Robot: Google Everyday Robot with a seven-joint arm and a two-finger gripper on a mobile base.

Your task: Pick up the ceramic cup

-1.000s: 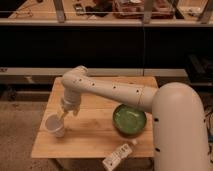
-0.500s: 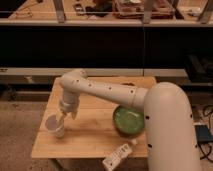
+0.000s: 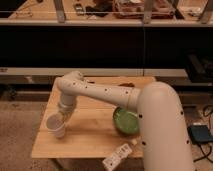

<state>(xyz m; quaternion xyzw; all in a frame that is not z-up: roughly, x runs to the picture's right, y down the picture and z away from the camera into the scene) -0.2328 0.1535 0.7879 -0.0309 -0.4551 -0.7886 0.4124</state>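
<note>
The ceramic cup (image 3: 56,125) is small, white and tapered. It is near the left front part of the wooden table (image 3: 90,137). My gripper (image 3: 63,118) is at the end of the white arm, which reaches across the table from the right. It comes down right against the cup's upper right rim. The gripper's tip is hidden by the wrist and the cup. I cannot tell whether the cup rests on the table or is held just off it.
A round green bowl (image 3: 125,121) sits on the right side of the table, partly behind my arm. A white oblong object (image 3: 116,156) lies at the front edge. A dark shelf unit stands behind the table.
My arm's large near segment has shifted and covers more of the green bowl. The gripper and cup stay in nearly the same spot at the left front of the table.
</note>
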